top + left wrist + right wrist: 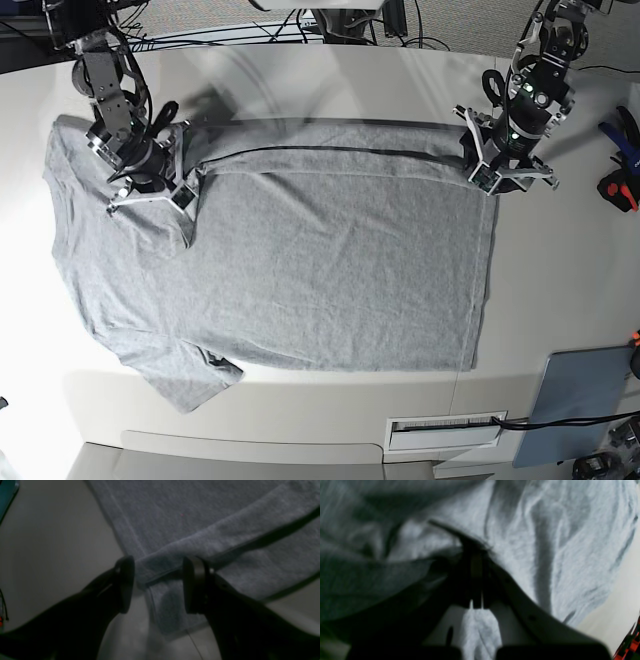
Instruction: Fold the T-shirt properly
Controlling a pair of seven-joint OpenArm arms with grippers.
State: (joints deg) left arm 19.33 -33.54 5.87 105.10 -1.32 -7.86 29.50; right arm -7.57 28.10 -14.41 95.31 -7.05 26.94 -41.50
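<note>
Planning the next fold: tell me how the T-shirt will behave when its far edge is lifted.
The T-shirt will probably drape limply: it bunches into deep folds around the right tool. It looks light, lying thin and flat on the table. The folded strip at the left tool may sag between grasp points.

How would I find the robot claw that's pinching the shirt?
Start at the big grey shirt spread across the table. At its sleeve end, the right pincer is shut on a bunch of cloth. The left pincer, at the hem corner, stands open instead.

T-shirt (545, 542) blurred around right pincer (476, 580)
</note>
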